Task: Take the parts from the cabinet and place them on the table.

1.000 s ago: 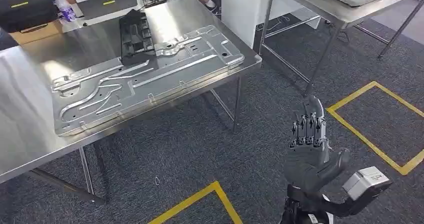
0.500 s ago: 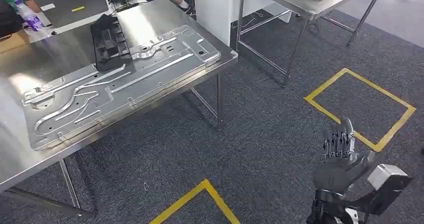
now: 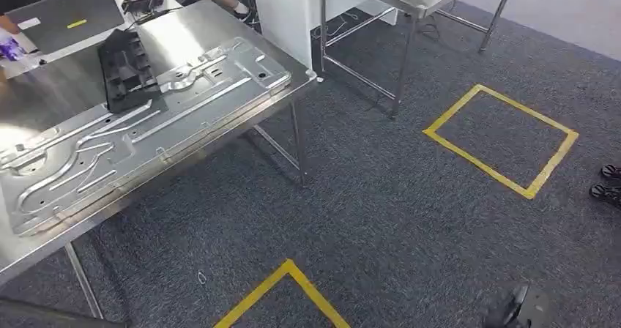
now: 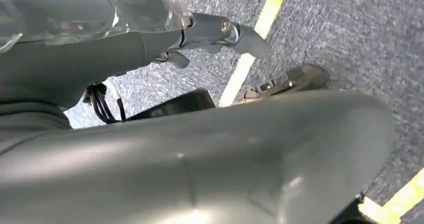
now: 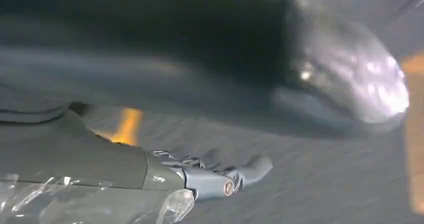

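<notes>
On the steel desk (image 3: 190, 28), a large stamped silver metal panel (image 3: 139, 130) and a black ribbed plastic part (image 3: 126, 68) are lying placed. Both hands, left hand (image 4: 220, 34) and right hand (image 5: 220, 176), are hanging empty, fingers apart. I am judging a return to the cabinet next.

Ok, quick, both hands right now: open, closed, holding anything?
Left hand: open, holding nothing.
Right hand: open, holding nothing.
</notes>
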Controlling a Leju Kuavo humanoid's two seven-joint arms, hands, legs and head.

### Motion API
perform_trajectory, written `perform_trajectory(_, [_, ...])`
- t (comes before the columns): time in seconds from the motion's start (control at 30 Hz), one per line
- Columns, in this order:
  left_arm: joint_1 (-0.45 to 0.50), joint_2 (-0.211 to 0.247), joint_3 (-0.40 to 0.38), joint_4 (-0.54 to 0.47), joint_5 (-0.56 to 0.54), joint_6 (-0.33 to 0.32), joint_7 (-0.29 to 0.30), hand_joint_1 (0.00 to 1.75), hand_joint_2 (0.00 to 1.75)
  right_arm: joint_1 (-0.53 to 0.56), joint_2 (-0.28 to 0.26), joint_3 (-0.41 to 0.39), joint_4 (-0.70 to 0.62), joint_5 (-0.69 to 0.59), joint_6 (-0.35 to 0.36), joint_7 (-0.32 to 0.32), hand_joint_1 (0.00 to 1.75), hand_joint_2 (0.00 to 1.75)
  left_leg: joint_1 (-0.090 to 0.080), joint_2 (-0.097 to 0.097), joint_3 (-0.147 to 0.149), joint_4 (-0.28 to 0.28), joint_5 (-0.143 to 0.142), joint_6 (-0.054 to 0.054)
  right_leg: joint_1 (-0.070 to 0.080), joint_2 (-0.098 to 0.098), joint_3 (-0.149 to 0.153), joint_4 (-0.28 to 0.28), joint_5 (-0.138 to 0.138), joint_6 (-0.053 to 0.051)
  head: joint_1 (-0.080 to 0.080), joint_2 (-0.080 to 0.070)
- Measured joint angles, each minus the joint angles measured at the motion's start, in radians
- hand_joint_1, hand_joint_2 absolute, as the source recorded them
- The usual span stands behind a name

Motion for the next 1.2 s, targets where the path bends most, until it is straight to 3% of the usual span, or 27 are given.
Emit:
perform_trajectory(0.07, [-0.003, 0.000, 0.000, 0.000, 0.000, 0.000, -0.002, 0.00, 0.00, -0.021, 0.013, 0.002, 0.096, 0.031, -0.024, 0.052, 0.00, 0.00, 0.000, -0.026, -0.043, 0.102, -0.073, -0.004, 0.001, 0.009, -0.005, 0.000, 0.006, -0.009, -0.001, 0.000])
perform_trajectory(0.13, [-0.001, 0.000, -0.001, 0.000, 0.002, 0.000, -0.005, 0.00, 0.00, -0.038, 0.031, 0.009, 0.187, 0.057, -0.051, 0.124, 0.00, 0.00, -0.002, -0.032, -0.125, 0.281, -0.153, -0.002, 0.008, 0.025, -0.014, 0.000, 0.010, -0.016, -0.004, 0.000])
perform_trajectory(0.17, [0.001, 0.000, -0.001, 0.000, 0.004, 0.000, -0.006, 0.00, 0.00, -0.043, 0.041, 0.016, 0.223, 0.073, -0.060, 0.165, 0.00, 0.00, -0.003, -0.034, -0.152, 0.337, -0.167, 0.003, 0.014, 0.035, -0.016, 0.000, 0.011, -0.018, -0.005, 0.000])
perform_trajectory(0.2, [0.002, 0.000, -0.001, 0.000, 0.003, 0.000, -0.007, 0.00, 0.00, -0.049, 0.048, 0.022, 0.262, 0.089, -0.068, 0.205, 0.00, 0.00, -0.006, -0.037, -0.155, 0.341, -0.159, 0.009, 0.018, 0.043, -0.017, 0.000, 0.012, -0.019, -0.005, 0.000])
perform_trajectory(0.27, [0.001, 0.000, -0.002, 0.000, 0.003, -0.002, -0.007, 0.00, 0.00, -0.053, 0.061, 0.043, 0.327, 0.123, -0.071, 0.278, 0.00, 0.00, -0.021, -0.047, -0.088, 0.205, -0.081, 0.032, 0.025, 0.062, -0.015, 0.000, 0.015, -0.023, -0.005, 0.000])
perform_trajectory(0.3, [-0.001, 0.000, -0.002, 0.000, 0.003, -0.003, -0.005, 0.00, 0.00, -0.056, 0.066, 0.053, 0.346, 0.137, -0.069, 0.295, 0.00, 0.00, -0.029, -0.060, -0.036, 0.104, -0.035, 0.047, 0.026, 0.074, -0.012, -0.001, 0.016, -0.025, -0.006, 0.000])
perform_trajectory(0.33, [-0.003, 0.001, -0.002, 0.000, 0.003, -0.004, -0.001, 0.00, 0.00, -0.059, 0.077, 0.067, 0.369, 0.152, -0.066, 0.308, 0.00, 0.00, -0.040, -0.090, 0.009, 0.017, -0.005, 0.065, 0.022, 0.086, -0.012, -0.002, 0.019, -0.027, -0.006, 0.000])
perform_trajectory(0.37, [-0.005, 0.003, -0.002, 0.000, 0.003, -0.005, 0.002, 0.00, 0.00, -0.066, 0.083, 0.076, 0.390, 0.161, -0.065, 0.316, 0.00, 0.00, -0.039, -0.092, 0.017, -0.003, -0.010, 0.067, 0.029, 0.092, -0.014, 0.000, 0.020, -0.026, -0.005, 0.000])
perform_trajectory(0.47, [-0.008, 0.003, -0.002, 0.000, 0.002, -0.011, 0.012, 0.00, 0.00, -0.073, 0.091, 0.108, 0.443, 0.183, -0.063, 0.328, 0.00, 0.00, -0.048, -0.072, 0.016, -0.011, 0.000, 0.075, 0.017, 0.106, -0.017, -0.011, 0.031, -0.012, -0.009, 0.000])
perform_trajectory(0.5, [-0.008, 0.002, -0.003, 0.000, 0.001, -0.012, 0.016, 0.00, 0.00, -0.074, 0.090, 0.118, 0.456, 0.193, -0.063, 0.329, 0.00, 0.00, -0.039, -0.061, 0.028, -0.044, 0.020, 0.079, 0.028, 0.114, -0.016, -0.014, 0.034, -0.006, -0.009, 0.000])
perform_trajectory(0.53, [-0.009, 0.002, -0.003, 0.000, 0.000, -0.013, 0.016, 0.00, 0.00, -0.074, 0.089, 0.127, 0.468, 0.202, -0.062, 0.330, 0.00, 0.00, -0.035, -0.051, 0.038, -0.061, 0.032, 0.070, 0.030, 0.072, -0.023, 0.006, 0.021, -0.007, -0.010, 0.000])
perform_trajectory(0.57, [-0.009, 0.002, -0.003, 0.000, 0.000, -0.013, 0.016, 0.00, 0.00, -0.077, 0.090, 0.138, 0.480, 0.210, -0.062, 0.331, 0.00, 0.00, -0.031, -0.047, 0.039, -0.071, 0.038, 0.078, 0.031, 0.041, -0.049, 0.062, -0.026, -0.001, -0.007, 0.000])
perform_trajectory(0.63, [-0.005, 0.002, -0.006, 0.000, -0.003, -0.015, 0.017, 0.00, 0.00, -0.084, 0.089, 0.154, 0.500, 0.219, -0.062, 0.332, 0.00, 0.00, -0.027, -0.025, 0.036, -0.070, 0.040, 0.074, 0.020, 0.020, -0.118, 0.214, -0.105, 0.013, -0.003, 0.000])
perform_trajectory(0.67, [-0.003, 0.002, -0.008, 0.000, -0.003, -0.015, 0.017, 0.00, 0.00, -0.088, 0.089, 0.164, 0.510, 0.221, -0.062, 0.334, 0.00, 0.00, -0.025, -0.011, 0.035, -0.070, 0.039, 0.072, 0.014, 0.016, -0.144, 0.274, -0.124, 0.022, -0.003, 0.000])
perform_trajectory(0.7, [-0.001, 0.002, -0.009, 0.000, -0.003, -0.015, 0.016, 0.00, 0.00, -0.089, 0.089, 0.172, 0.518, 0.223, -0.063, 0.338, 0.00, 0.00, -0.021, 0.002, 0.033, -0.067, 0.038, 0.066, 0.008, 0.013, -0.147, 0.285, -0.119, 0.029, -0.002, 0.000])
perform_trajectory(0.73, [-0.001, 0.002, -0.009, 0.000, -0.003, -0.015, 0.014, 0.00, 0.00, -0.089, 0.090, 0.184, 0.528, 0.229, -0.063, 0.344, 0.00, 0.00, -0.016, 0.013, 0.031, -0.063, 0.036, 0.060, 0.000, 0.007, -0.124, 0.247, -0.093, 0.038, -0.001, 0.000])
perform_trajectory(0.77, [-0.002, 0.002, -0.009, 0.000, -0.003, -0.014, 0.013, 0.00, 0.00, -0.089, 0.090, 0.193, 0.535, 0.232, -0.064, 0.351, 0.00, 0.00, -0.009, 0.025, 0.029, -0.054, 0.030, 0.050, -0.009, -0.003, -0.075, 0.161, -0.051, 0.049, -0.001, 0.000])
perform_trajectory(0.8, [-0.003, 0.002, -0.009, 0.000, -0.003, -0.014, 0.011, 0.00, 0.00, -0.089, 0.090, 0.201, 0.540, 0.239, -0.065, 0.356, 0.00, 0.00, 0.000, 0.038, 0.024, -0.034, 0.019, 0.035, -0.018, -0.031, -0.004, 0.043, -0.005, 0.065, -0.001, 0.000])
perform_trajectory(0.83, [-0.005, 0.003, -0.009, 0.000, -0.003, -0.014, 0.011, 0.00, 0.00, -0.091, 0.092, 0.207, 0.543, 0.241, -0.066, 0.359, 0.00, 0.00, -0.004, 0.046, 0.020, -0.016, 0.009, 0.023, -0.020, -0.067, 0.020, -0.010, -0.009, 0.074, 0.000, 0.000])
perform_trajectory(0.87, [-0.006, 0.007, -0.009, 0.001, -0.003, -0.013, 0.010, 0.00, 0.00, -0.097, 0.103, 0.216, 0.546, 0.244, -0.066, 0.365, 0.00, 0.00, -0.008, 0.054, 0.013, -0.005, -0.004, 0.012, -0.012, -0.065, 0.012, 0.004, -0.010, 0.061, 0.005, 0.000])
perform_trajectory(0.9, [-0.006, 0.006, -0.010, 0.001, -0.004, -0.014, 0.010, 0.00, 0.00, -0.098, 0.095, 0.222, 0.549, 0.250, -0.067, 0.369, 0.00, 0.00, -0.009, 0.063, 0.014, 0.000, -0.009, 0.007, -0.009, -0.046, 0.008, 0.010, -0.012, 0.035, 0.000, 0.000])
perform_trajectory(1.0, [-0.009, 0.006, -0.010, 0.001, -0.006, -0.014, 0.010, 0.00, 0.00, -0.098, 0.100, 0.243, 0.565, 0.258, -0.068, 0.379, 0.00, 0.00, 0.003, 0.086, 0.018, 0.004, -0.014, 0.003, -0.006, -0.014, 0.000, 0.010, -0.009, 0.011, -0.005, 0.000])
perform_trajectory(1.03, [-0.011, 0.006, -0.010, 0.001, -0.006, -0.014, 0.010, 0.00, 0.00, -0.098, 0.100, 0.247, 0.567, 0.259, -0.068, 0.382, 0.00, 0.00, 0.006, 0.052, 0.013, 0.022, -0.034, -0.004, -0.006, -0.008, -0.002, 0.010, -0.006, 0.007, -0.005, 0.000])
perform_trajectory(1.07, [-0.011, 0.006, -0.011, 0.001, -0.006, -0.013, 0.008, 0.00, 0.00, -0.098, 0.100, 0.255, 0.571, 0.259, -0.068, 0.385, 0.00, 0.00, 0.009, 0.008, -0.007, 0.075, -0.079, -0.006, -0.006, 0.000, -0.006, 0.010, -0.003, 0.002, -0.007, 0.000])
perform_trajectory(1.1, [-0.010, 0.006, -0.013, 0.001, -0.006, -0.011, 0.007, 0.00, 0.00, -0.101, 0.100, 0.261, 0.573, 0.259, -0.067, 0.388, 0.00, 0.00, 0.007, -0.016, -0.043, 0.161, -0.131, -0.006, -0.004, 0.009, -0.011, 0.010, 0.000, -0.002, -0.009, 0.000])
perform_trajectory(1.17, [-0.005, 0.008, -0.018, 0.001, -0.004, -0.004, 0.007, 0.00, 0.00, -0.105, 0.103, 0.273, 0.578, 0.262, -0.065, 0.394, 0.00, 0.00, 0.006, -0.032, -0.112, 0.316, -0.198, -0.001, 0.004, 0.035, -0.019, 0.010, 0.004, -0.008, -0.013, 0.000])
perform_trajectory(1.2, [-0.002, 0.009, -0.018, 0.001, -0.002, 0.002, 0.007, 0.00, 0.00, -0.105, 0.105, 0.280, 0.581, 0.266, -0.064, 0.400, 0.00, 0.00, 0.003, -0.036, -0.124, 0.341, -0.197, 0.004, 0.007, 0.049, -0.020, 0.010, 0.005, -0.010, -0.013, 0.000])
